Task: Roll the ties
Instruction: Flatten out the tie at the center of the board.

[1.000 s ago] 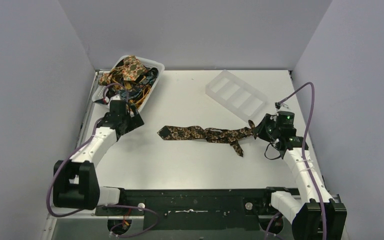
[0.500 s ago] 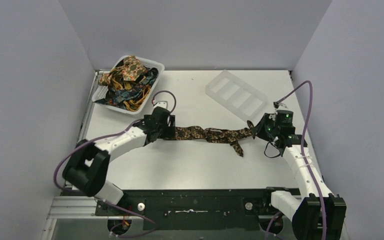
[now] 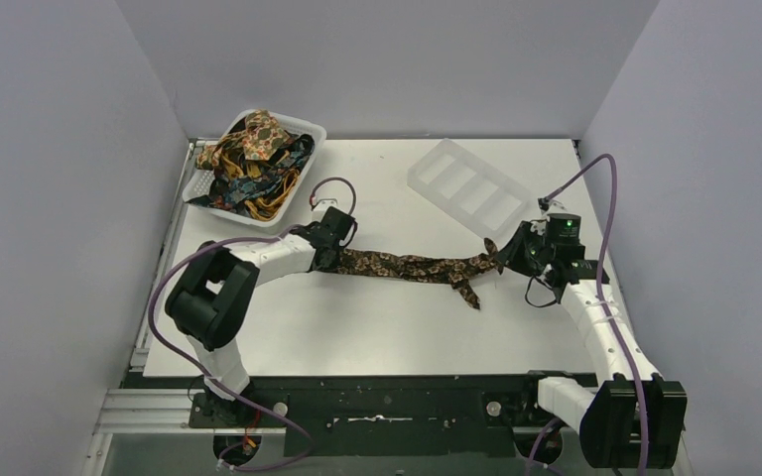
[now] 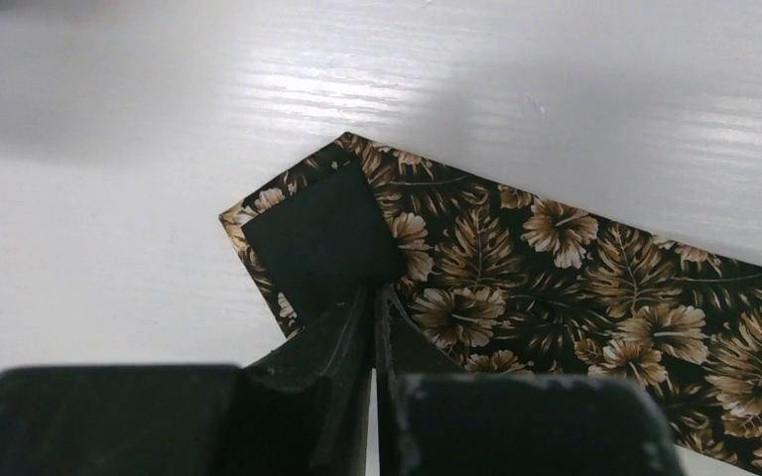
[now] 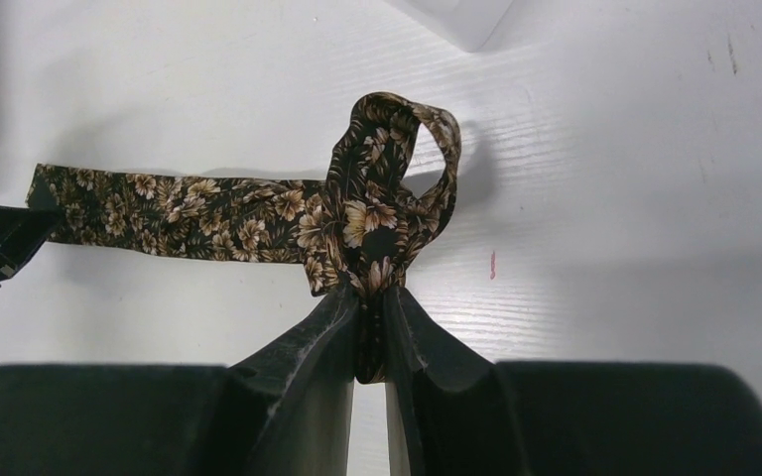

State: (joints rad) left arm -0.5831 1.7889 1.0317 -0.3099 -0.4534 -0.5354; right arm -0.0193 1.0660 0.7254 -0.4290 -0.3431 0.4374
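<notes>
Straightening comes before rolling, and the brown tie [image 3: 412, 266] is not flat yet. It lies across the middle of the table [image 3: 357, 327], wide pointed end to the left and narrow part to the right. A short tail slants off toward the near edge.

The left gripper [image 4: 372, 297] has its jaws drawn in to a thin slit at the pointed end. It seems to pinch the cloth in from the edge, at the dark patch. The right gripper [image 5: 372, 297] has its jaws narrow and clamped on a bunched fold of the narrow part, where the fabric stands up in a twisted loop.

To do this step well, I judge that the two ends should be drawn apart gently and kept low to the surface, so the middle wrinkles ease out without the left pinch slipping. The loop at the right needs untwisting and laying flat, or any roll will come out lopsided. The roll should then begin from one end with the edges kept in line.

Counted:
- One tie lies on the table.
- More ties [image 3: 253, 159] are heaped in one white basket [image 3: 310, 134] at the far left, too tangled to number, with orange-tan, navy and yellow prints showing.
- One clear tray [image 3: 427, 169] with four compartments sits at the far right of centre.
- Two grippers are both on the same tie.
</notes>
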